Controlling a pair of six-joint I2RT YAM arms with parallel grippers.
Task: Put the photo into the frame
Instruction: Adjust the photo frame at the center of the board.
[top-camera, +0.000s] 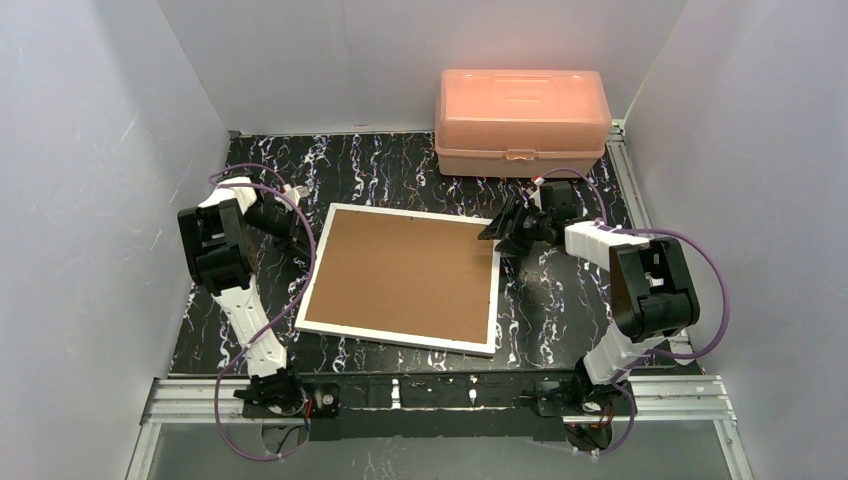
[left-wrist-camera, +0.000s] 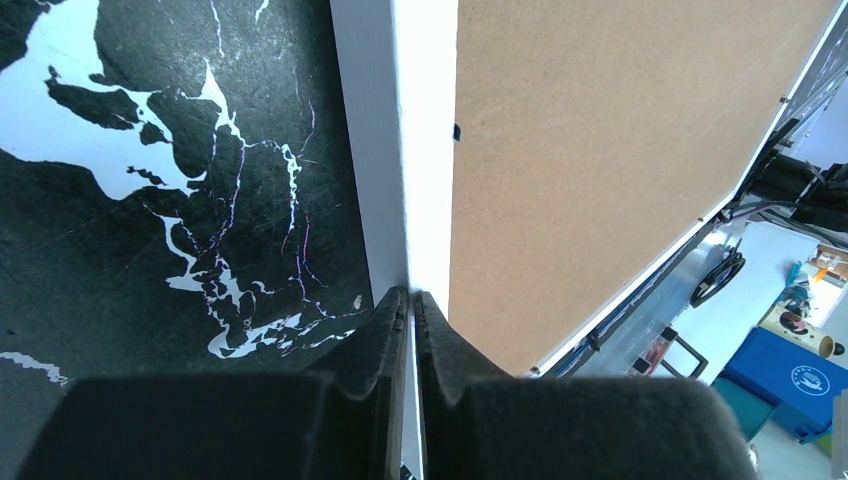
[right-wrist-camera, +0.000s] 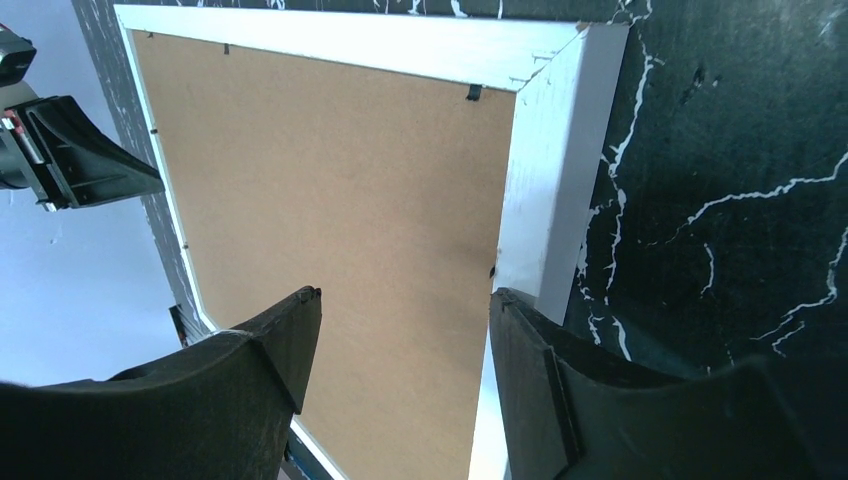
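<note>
Brown board faces up at you: the frame (top-camera: 400, 275) lies back-up in the middle of the table (top-camera: 400, 160), slightly skewed to its edges, with a pink box (top-camera: 520, 110) at the far edge toward the right corner. The photo shows in none of the views, so you cannot tell whether it sits under the board (right-wrist-camera: 330, 200) or somewhere out of sight; settle that before you commit to a move. Your left gripper (left-wrist-camera: 411, 297) is closed tight at the white rim of the frame's left side, with nothing between its fingers. Your right gripper (right-wrist-camera: 405, 295) stands wide apart and grips nothing, one finger over the board and the other just outside the white rim near the frame's far right corner. The likely trouble is that thin left pinch: lift or tilt from it alone and the rim may slip out, dropping the frame onto the marble. Close the right jaws off-centre and you could push the frame sideways against the left fingertips and twist it. Small dark tabs (right-wrist-camera: 468, 92) show along the board's edge; pull the board with them in place and it may bend or jam.
</note>
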